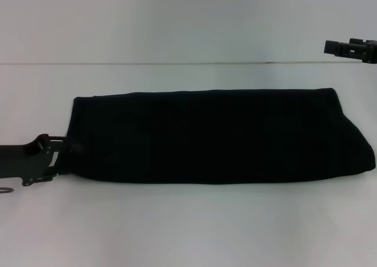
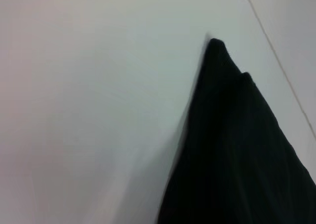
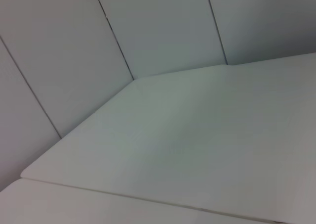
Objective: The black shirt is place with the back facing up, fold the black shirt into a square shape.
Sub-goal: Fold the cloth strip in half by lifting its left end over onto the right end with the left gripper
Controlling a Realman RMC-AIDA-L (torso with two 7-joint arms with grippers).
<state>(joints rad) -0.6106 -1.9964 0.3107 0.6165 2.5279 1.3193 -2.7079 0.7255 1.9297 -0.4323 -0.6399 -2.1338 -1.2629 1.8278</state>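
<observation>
The black shirt [image 1: 218, 136] lies on the white table [image 1: 177, 231] as a long band running from left to right, its plain side up. My left gripper [image 1: 61, 148] is low at the band's left end, touching its near-left edge. A pointed corner of the black shirt [image 2: 237, 150] fills part of the left wrist view. My right gripper [image 1: 333, 46] hangs in the air at the far right, well above and behind the cloth's right end.
The table's back edge meets a pale wall [image 1: 177, 19]. The right wrist view holds only bare tabletop [image 3: 207, 140] and panelled wall [image 3: 148, 26].
</observation>
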